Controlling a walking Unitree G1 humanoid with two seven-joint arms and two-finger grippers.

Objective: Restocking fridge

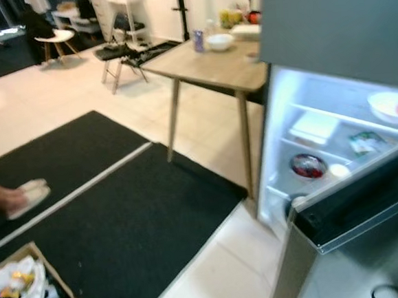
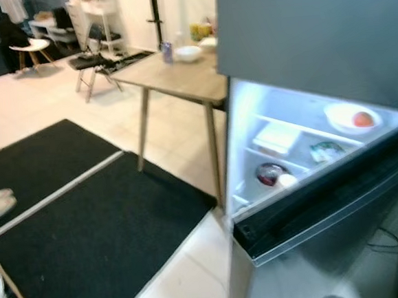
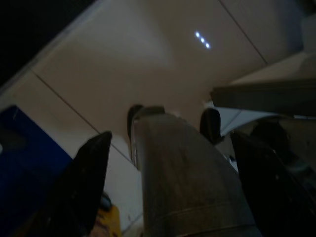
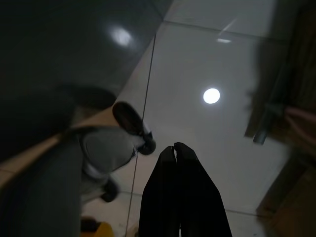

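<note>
The grey fridge (image 1: 334, 21) stands at the right with its lower door (image 1: 356, 212) swung open and the inside lit. On its shelves lie a white bowl with an orange fruit (image 1: 393, 108), a flat white container (image 1: 314, 127), a green packet (image 1: 366, 141) and a bowl of red food (image 1: 307, 166). A cardboard box (image 1: 53, 279) of groceries sits at the lower left on the black mat. My left gripper (image 3: 170, 140) hangs open beside my leg. Above the pale floor tiles, my right gripper (image 4: 174, 148) hangs shut on nothing.
A wooden table (image 1: 206, 65) with a can (image 1: 198, 40) and a white bowl (image 1: 219, 42) stands left of the fridge. Black mats (image 1: 121, 217) cover the floor. A person's foot in a slipper (image 1: 25, 196) is at the left edge. Chairs (image 1: 56, 39) stand far back.
</note>
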